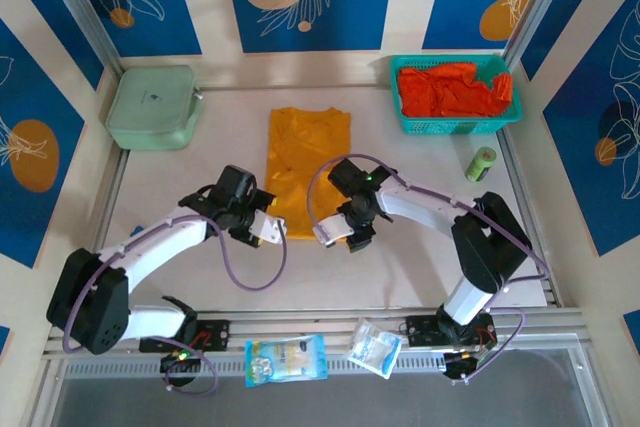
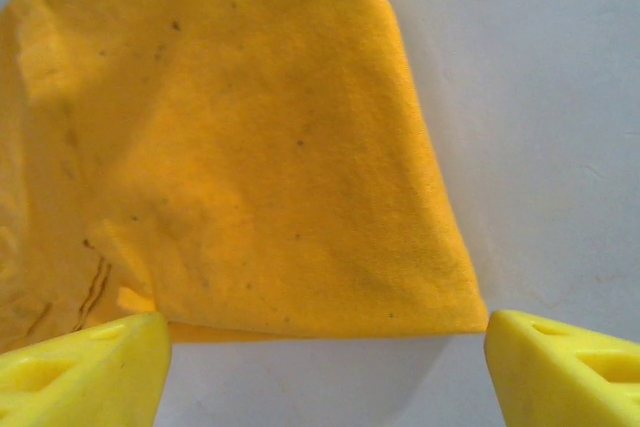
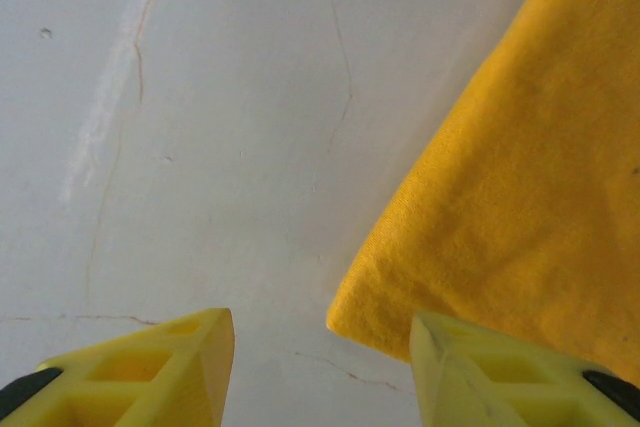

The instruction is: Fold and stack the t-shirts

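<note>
From above, a mustard-yellow cloth t-shirt (image 1: 305,162) is lying folded into a long rectangle in the middle of the white counter (image 1: 200,177). Crumpled red-orange t-shirts (image 1: 450,92) are sitting in a teal plastic mesh basket (image 1: 455,129) at the far right, and a pale green lidded box (image 1: 150,107) is standing at the far left. The left arm (image 1: 160,242) and the right arm (image 1: 430,207) are both reaching in, with the left jaws at the yellow shirt's near left corner and the right jaws at its near right corner.

In the left wrist view, the 2 yellow fingertips (image 2: 80,367) are standing spread wide with nothing between them, while the yellow shirt's (image 2: 250,147) folded edge is running just beyond them.

In the right wrist view, the right jaws are standing spread too, gripping nothing. 1 of the fingertips (image 3: 160,377) is hanging over bare counter (image 3: 220,127), and the other is covering the edge of the shirt's (image 3: 520,197) corner.
</note>
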Controlling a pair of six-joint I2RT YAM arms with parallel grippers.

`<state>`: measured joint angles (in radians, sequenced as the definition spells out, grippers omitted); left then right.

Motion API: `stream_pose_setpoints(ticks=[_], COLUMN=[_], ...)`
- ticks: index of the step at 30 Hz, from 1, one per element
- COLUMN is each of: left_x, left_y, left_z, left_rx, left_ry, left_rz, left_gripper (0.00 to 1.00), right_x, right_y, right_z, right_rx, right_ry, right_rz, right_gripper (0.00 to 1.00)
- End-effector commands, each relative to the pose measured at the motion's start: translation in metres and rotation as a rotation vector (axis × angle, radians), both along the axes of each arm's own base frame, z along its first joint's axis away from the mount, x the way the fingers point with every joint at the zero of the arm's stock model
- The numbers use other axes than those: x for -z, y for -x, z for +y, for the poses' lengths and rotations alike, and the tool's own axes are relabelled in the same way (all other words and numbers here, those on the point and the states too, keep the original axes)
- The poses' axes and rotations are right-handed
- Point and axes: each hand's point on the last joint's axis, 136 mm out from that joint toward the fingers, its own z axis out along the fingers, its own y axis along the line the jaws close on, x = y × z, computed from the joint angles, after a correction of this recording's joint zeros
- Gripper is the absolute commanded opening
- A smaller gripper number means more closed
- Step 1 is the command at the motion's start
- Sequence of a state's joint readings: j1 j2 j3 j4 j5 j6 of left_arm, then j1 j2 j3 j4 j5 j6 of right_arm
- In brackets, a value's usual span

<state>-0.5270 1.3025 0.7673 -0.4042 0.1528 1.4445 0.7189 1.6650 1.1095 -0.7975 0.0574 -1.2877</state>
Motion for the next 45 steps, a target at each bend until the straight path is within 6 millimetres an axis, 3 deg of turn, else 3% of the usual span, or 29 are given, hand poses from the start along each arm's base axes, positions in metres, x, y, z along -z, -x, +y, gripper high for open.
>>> stream_pose_setpoints(ticks=[1,8,18,33,45], left_x=[0.016,0.031,0.046,0.063,0.093], left_y=[0.012,0.015,0.027,0.026,-0.007], left_z=[0.002,0.007,0.018,0.022,0.015], left_rx=[0.035,0.033,0.039,0.042,-0.006], left_ry=[-0.033,-0.076,-0.137,-0.192,-0.216], left_rz=[0.058,0.102,0.159,0.198,0.141], left_gripper=[0.81,0.8,0.65,0.55,0.44], right_x=[0.005,0.021,0.046,0.048,0.06], right_y=[-0.006,-0.017,-0.016,-0.012,-0.006], right_z=[0.001,0.001,-0.002,-0.001,0.001], right_rx=[-0.006,0.019,0.037,0.051,0.063], right_ry=[0.014,0.053,0.104,0.116,0.152], right_rz=[0.011,0.044,0.103,0.12,0.157], right_gripper=[0.5,0.47,0.44,0.41,0.39])
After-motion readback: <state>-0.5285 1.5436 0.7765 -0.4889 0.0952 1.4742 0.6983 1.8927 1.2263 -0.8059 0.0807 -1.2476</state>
